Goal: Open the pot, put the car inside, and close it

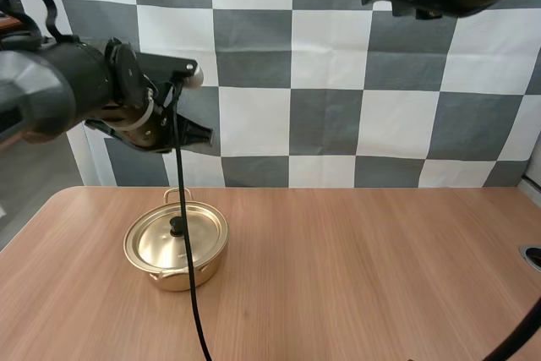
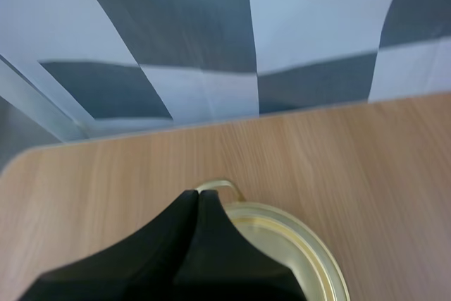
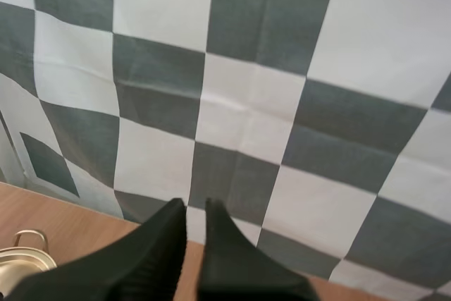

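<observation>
A round brass-coloured metal pot (image 1: pixel 173 261) sits on the light wooden table (image 1: pixel 355 276), closed by its matching lid (image 1: pixel 156 241) with a black knob (image 1: pixel 177 226). Above the pot's far rim hangs the left gripper (image 2: pixel 199 194), its 2 fingers pressed together on nothing. High up, well to the pot's right, the right gripper (image 3: pixel 196 206) has its 2 fingers narrowly apart and empty.

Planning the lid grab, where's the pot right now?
In the high view, the lidded pot sits at the left of the table, below the left gripper.
</observation>
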`<state>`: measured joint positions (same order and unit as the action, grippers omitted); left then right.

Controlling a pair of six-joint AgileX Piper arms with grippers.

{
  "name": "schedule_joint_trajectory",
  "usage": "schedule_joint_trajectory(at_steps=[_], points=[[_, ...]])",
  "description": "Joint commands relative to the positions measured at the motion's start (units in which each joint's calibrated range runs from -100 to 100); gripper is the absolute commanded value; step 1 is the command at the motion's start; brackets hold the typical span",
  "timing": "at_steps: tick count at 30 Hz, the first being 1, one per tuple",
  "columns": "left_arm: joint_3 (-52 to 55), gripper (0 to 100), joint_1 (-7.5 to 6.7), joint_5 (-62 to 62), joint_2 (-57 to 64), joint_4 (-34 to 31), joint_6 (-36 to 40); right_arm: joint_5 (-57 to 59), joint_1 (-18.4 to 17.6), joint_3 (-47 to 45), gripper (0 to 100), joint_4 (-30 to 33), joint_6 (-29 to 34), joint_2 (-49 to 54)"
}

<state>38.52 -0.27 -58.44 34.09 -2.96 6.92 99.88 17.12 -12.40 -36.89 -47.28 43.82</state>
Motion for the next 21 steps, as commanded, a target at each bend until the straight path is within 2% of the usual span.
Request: schedule_joint_trajectory(at_steps=[1, 6, 13, 18, 21], points=[[-0.9, 0, 0.03, 2.7, 5.5, -1.8, 1.2, 0.1, 0.0, -4.5, 0, 0.7, -0.7, -0.2], [-1.2, 0, 0.03, 5.4, 14.4, -3.0, 1.2, 0.1, 0.0, -11.6, 0, -0.1, -1.4, -0.1], [-0.6, 0, 0.03, 6.0, 25.7, -4.7, 1.2, 0.1, 0.0, -13.2, 0, -1.0, -2.7, 0.0], [6.0, 0, -0.14, 6.4, 35.8, -3.1, 1.2, -0.4, 0.0, -13.2, 0, -1.7, -3.4, 0.0], [14.0, 0, -0.14, 12.2, 41.5, -3.1, 2.3, -1.2, 0.0, -13.2, 0, -2.9, -3.4, 0.0]])
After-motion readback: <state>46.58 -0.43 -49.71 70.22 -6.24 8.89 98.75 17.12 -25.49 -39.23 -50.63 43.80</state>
